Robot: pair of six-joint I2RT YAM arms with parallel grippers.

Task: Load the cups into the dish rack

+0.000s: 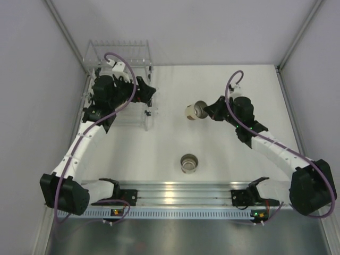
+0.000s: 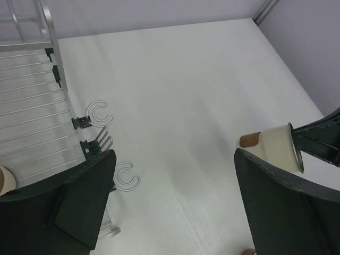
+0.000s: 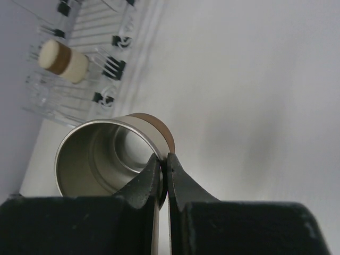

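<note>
A: What is found nearest on the worktop?
B: A ribbed aluminium rail is laid along the near edge of the white, matt surface. Just beyond it, at 6 o'clock of the surface, a cream cup is stood upright, its silvery inside shown.

A: And further out?
B: At 12 o'clock from that cup, a second cup is held on its side, mouth turned towards 3 o'clock. Its rim is pinched by the right hand, clamped tight with one finger inside and one outside.

A: Where is the dish rack placed?
B: At 10 o'clock, near the left wall. A third cup is seen standing upside down among its clear tines. The left hand is held over the rack's right-hand edge, spread wide, with nothing gripped.

A: And the room?
B: The worktop is enclosed by plain grey walls, joined at the far corners by metal posts.
</note>
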